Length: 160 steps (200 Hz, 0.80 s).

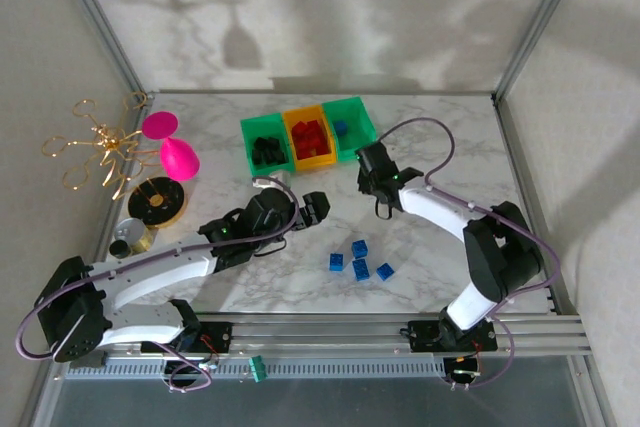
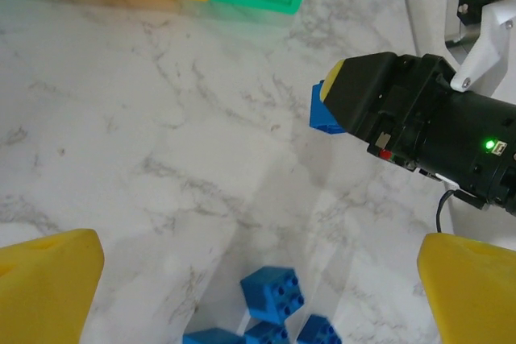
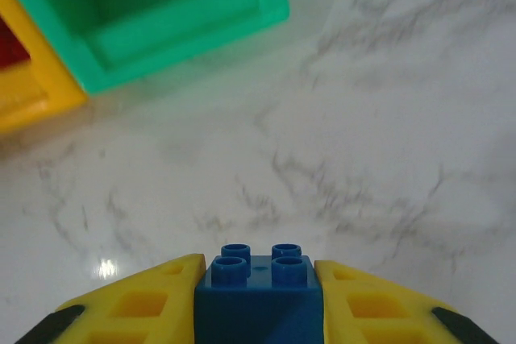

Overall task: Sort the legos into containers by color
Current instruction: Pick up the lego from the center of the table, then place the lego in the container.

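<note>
My right gripper (image 1: 368, 163) is shut on a blue lego (image 3: 258, 292), studs facing forward between its yellow fingers (image 3: 137, 308). It hangs over the marble just in front of the right green container (image 1: 366, 123), which holds a blue piece. The orange-yellow container (image 1: 290, 139) holds red legos and the left green container (image 1: 246, 143) holds black ones. Several blue legos (image 1: 359, 248) lie loose on the table between the arms. My left gripper (image 1: 318, 205) is open above the table to their left, with these bricks (image 2: 272, 292) below its jaws and the right gripper (image 2: 343, 102) ahead.
A pink goblet toy (image 1: 175, 152), a gold wire ornament (image 1: 100, 142), a round black-and-gold disc (image 1: 160, 199) and a small tin (image 1: 130, 237) stand at the left. Metal frame posts and walls bound the back corners.
</note>
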Each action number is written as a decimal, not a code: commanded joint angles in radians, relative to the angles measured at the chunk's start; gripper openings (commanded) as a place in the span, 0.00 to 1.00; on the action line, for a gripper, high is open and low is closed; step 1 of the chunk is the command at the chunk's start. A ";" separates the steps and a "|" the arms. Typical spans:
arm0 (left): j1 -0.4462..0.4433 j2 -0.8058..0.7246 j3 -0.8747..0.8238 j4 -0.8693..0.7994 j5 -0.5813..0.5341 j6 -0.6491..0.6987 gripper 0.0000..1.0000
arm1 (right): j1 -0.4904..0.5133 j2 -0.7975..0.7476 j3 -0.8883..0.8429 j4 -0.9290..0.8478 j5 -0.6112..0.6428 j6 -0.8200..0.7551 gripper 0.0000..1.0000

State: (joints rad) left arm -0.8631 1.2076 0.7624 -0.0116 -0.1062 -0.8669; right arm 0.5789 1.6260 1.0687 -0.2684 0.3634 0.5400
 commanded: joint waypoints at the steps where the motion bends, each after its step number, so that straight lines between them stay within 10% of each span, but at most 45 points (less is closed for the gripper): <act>1: 0.033 0.022 0.046 -0.013 -0.018 0.031 1.00 | -0.028 0.051 0.094 0.044 -0.013 -0.096 0.28; 160: 0.215 0.149 0.121 0.023 0.039 0.088 1.00 | -0.126 0.645 0.833 0.031 -0.068 -0.353 0.39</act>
State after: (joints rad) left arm -0.6582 1.3476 0.8490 0.0002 -0.0895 -0.8032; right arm 0.4496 2.2219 1.8202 -0.1905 0.2802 0.2291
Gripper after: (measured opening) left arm 0.996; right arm 0.345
